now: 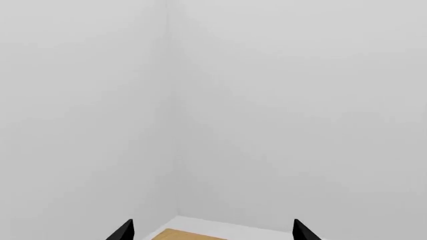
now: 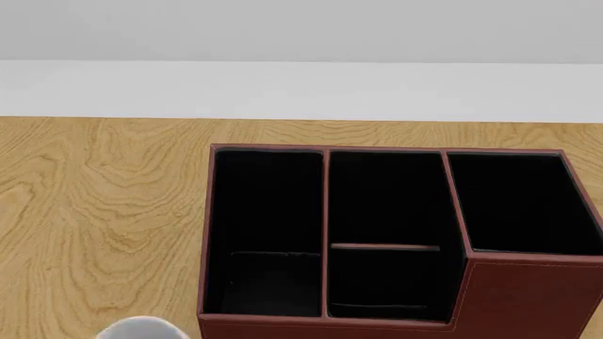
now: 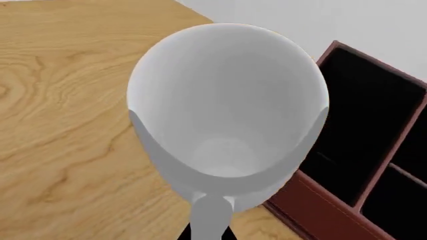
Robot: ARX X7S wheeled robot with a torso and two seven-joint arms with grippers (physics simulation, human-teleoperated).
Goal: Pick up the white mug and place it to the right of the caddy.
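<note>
White mug (image 3: 227, 115) filled my right wrist view beside the caddy (image 3: 360, 150); whether I gripped it, I couldn't tell; my left gripper (image 1: 212, 231) gaped wide.

The caddy (image 2: 396, 240) blocked the middle and right of the table (image 2: 94, 212), the white mug (image 3: 227, 115) close against its near left corner; bare wood lay open to the left
</note>
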